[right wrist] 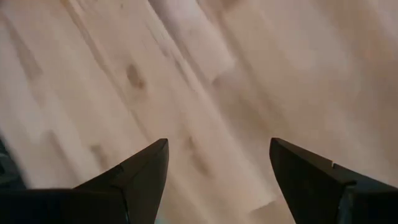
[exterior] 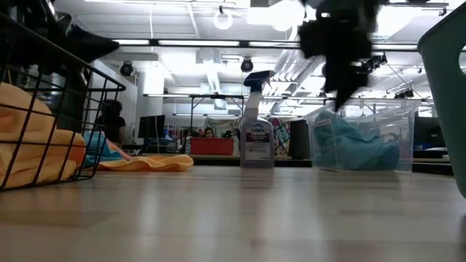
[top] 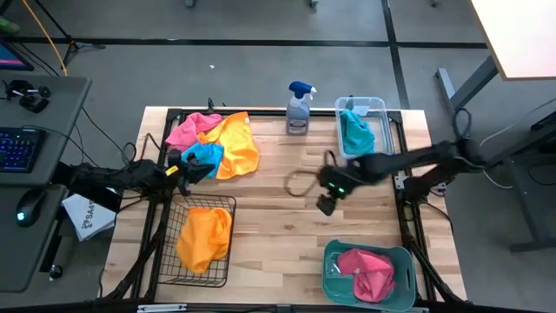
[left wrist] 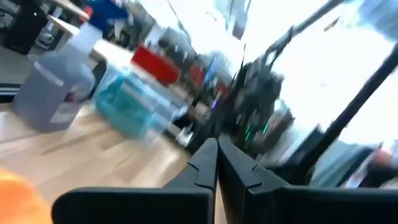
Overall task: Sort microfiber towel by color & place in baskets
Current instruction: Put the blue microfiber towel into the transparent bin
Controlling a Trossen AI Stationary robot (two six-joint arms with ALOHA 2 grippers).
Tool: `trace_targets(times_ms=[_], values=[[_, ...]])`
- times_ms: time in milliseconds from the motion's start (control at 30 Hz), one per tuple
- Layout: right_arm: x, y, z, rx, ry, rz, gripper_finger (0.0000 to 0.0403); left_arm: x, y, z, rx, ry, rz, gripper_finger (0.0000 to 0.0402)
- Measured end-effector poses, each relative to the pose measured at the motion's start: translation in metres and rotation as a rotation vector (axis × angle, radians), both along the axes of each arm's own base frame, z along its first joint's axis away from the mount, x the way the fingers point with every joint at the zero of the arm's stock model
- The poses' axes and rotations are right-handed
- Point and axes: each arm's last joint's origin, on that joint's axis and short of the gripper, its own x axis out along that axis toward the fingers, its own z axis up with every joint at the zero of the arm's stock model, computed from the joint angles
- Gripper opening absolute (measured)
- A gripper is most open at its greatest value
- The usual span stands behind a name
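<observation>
teal basket (exterior: pixel 448 87) cut off, left wrist view blurred

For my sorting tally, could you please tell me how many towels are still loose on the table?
3, heaped at the table's far left: a pink towel, an orange-yellow towel and a blue towel. More could be hidden beneath.

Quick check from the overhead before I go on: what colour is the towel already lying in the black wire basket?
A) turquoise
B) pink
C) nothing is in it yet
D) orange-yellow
D: in the high view an orange-yellow towel lies inside the black wire basket, while the pink one is in the teal basket and the turquoise one is in the clear tub.
</observation>
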Motion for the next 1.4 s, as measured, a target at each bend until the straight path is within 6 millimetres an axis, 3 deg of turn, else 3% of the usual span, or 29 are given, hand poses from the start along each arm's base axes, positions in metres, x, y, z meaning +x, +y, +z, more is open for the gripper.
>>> trace_targets(times_ms=[167,300,500,633,733,867,1000,1233,1400], values=[[-0.04,0.027,0.001,0.121,-0.192,-0.253,0.0275,-0.004,0.005,0.018,-0.099,-0.184,0.151,0.0],[-0.052,0.034,0.007,0.064,-0.314,-0.349,0.0275,0.001,0.007,0.038,-0.052,-0.113,0.168,0.0015],[-0.043,0.014,0.028,-0.17,-0.425,-0.272,0.0275,0.029,0.011,0.085,0.007,0.284,0.198,0.0094],[-0.037,-0.009,0.042,-0.307,-0.444,-0.167,0.0275,0.054,0.024,0.117,0.055,0.674,0.275,0.0159],[-0.035,-0.024,0.046,-0.37,-0.438,-0.091,0.0275,0.065,0.036,0.13,-0.021,0.98,0.309,0.0195],[-0.035,-0.04,0.045,-0.377,-0.418,-0.044,0.0275,0.071,0.049,0.123,-0.218,1.394,0.348,0.0215],[-0.036,-0.049,0.045,-0.36,-0.417,-0.018,0.0275,0.073,0.063,0.102,-0.319,1.68,0.418,0.0215],[-0.036,-0.057,0.045,-0.363,-0.414,-0.047,0.0275,0.083,0.109,0.074,-0.327,1.791,0.376,0.0214],[-0.036,-0.058,0.045,-0.339,-0.416,-0.088,0.0275,0.077,0.135,0.063,-0.344,1.858,0.307,0.0214]])
